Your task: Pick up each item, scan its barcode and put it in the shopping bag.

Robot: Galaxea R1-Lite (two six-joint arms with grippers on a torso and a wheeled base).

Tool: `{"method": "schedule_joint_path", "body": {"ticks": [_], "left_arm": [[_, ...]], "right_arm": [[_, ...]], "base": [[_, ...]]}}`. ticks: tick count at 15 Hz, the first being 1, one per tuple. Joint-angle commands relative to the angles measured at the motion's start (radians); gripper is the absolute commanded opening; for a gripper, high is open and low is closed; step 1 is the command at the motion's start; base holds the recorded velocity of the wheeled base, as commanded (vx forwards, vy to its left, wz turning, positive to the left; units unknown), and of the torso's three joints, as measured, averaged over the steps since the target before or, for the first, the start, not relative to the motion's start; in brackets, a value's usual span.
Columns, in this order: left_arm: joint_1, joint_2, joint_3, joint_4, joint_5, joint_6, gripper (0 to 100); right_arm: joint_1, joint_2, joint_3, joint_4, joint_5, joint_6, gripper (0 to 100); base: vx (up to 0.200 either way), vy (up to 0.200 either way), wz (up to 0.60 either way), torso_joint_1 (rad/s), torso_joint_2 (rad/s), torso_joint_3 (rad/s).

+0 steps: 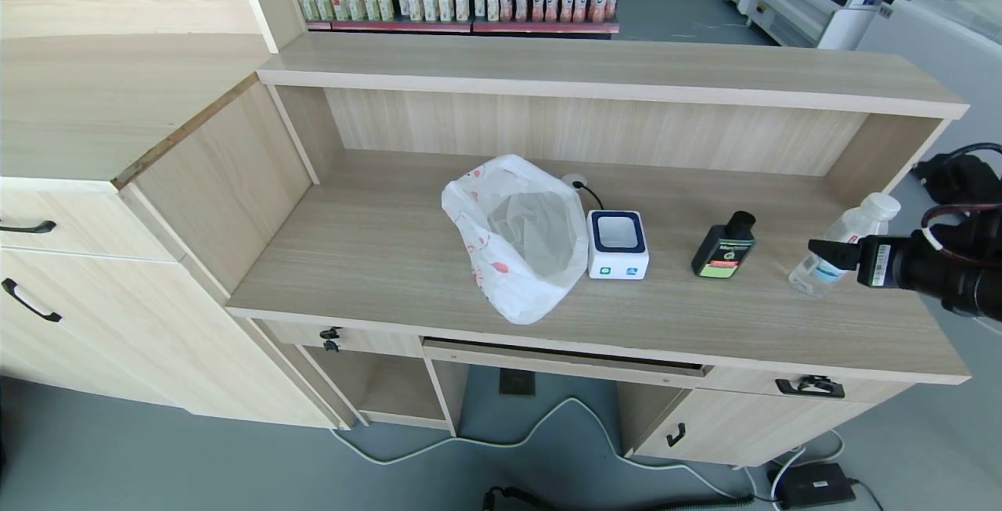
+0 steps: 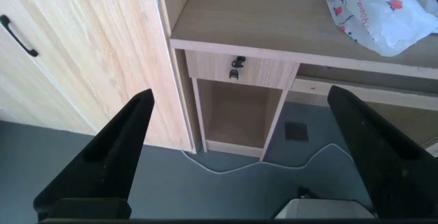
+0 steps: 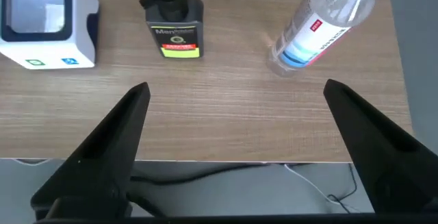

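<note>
Head view: shopping bag (image 1: 520,237) at mid-counter (image 1: 376,260), mouth open. Scanner (image 1: 617,243) just beside at bag's 3 o'clock, dark bottle (image 1: 724,246) farther along 3 o'clock, then clear bottle (image 1: 841,245), upright. Right gripper (image 1: 830,253) near clear bottle.

Left wrist view: left gripper (image 2: 241,94) fingers spread wide, empty.

Right wrist view: right gripper's fingers wide apart, holding nothing; scanner, dark bottle, clear bottle on counter beyond fingertips.

We see a light-wood desk (image 1: 376,260) with a raised back ledge. The white shopping bag (image 1: 520,237) sits mid-desk with its mouth open. The white scanner (image 1: 618,243) is just right of it, with its cable (image 1: 591,194) running to the far side. Further right is a dark bottle (image 1: 724,246). A clear bottle (image 1: 853,225) stands near the right end.
</note>
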Motion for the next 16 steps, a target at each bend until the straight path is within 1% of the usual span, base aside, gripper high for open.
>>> {"method": "schedule_joint_path", "body": {"ticks": [1, 2, 4, 7, 10, 12, 14, 16], "left_arm": [[0.0, 0.0, 0.0, 0.001, 0.001, 0.0, 100], [0.0, 0.0, 0.0, -0.001, 0.001, 0.0, 100], [0.0, 0.0, 0.0, 0.001, 0.001, 0.0, 100], [0.0, 0.0, 0.0, -0.001, 0.001, 0.0, 100], [0.0, 0.0, 0.0, -0.001, 0.001, 0.0, 100], [0.0, 0.0, 0.0, -0.001, 0.001, 0.0, 100], [0.0, 0.0, 0.0, -0.001, 0.001, 0.0, 100], [0.0, 0.0, 0.0, 0.001, 0.001, 0.0, 100]], "right_arm": [[-0.014, 0.168, -0.059, -0.007, -0.035, -0.061, 100], [-0.013, 0.209, -0.087, -0.027, -0.046, -0.11, 100], [-0.01, 0.288, -0.157, -0.053, -0.048, -0.166, 100], [-0.001, 0.352, -0.242, -0.047, -0.051, -0.186, 100], [0.018, 0.373, -0.246, -0.05, -0.078, -0.195, 100], [0.018, 0.384, -0.251, -0.049, -0.078, -0.229, 100], [0.032, 0.398, -0.259, -0.047, -0.083, -0.232, 100], [0.035, 0.421, -0.28, -0.052, -0.117, -0.232, 100]], "base": [[0.0, 0.0, 0.0, 0.0, 0.0, 0.0], [0.0, 0.0, 0.0, 0.0, 0.0, 0.0], [0.0, 0.0, 0.0, 0.0, 0.0, 0.0], [0.0, 0.0, 0.0, 0.0, 0.0, 0.0], [0.0, 0.0, 0.0, 0.0, 0.0, 0.0], [0.0, 0.0, 0.0, 0.0, 0.0, 0.0], [0.0, 0.0, 0.0, 0.0, 0.0, 0.0], [0.0, 0.0, 0.0, 0.0, 0.0, 0.0]]}}
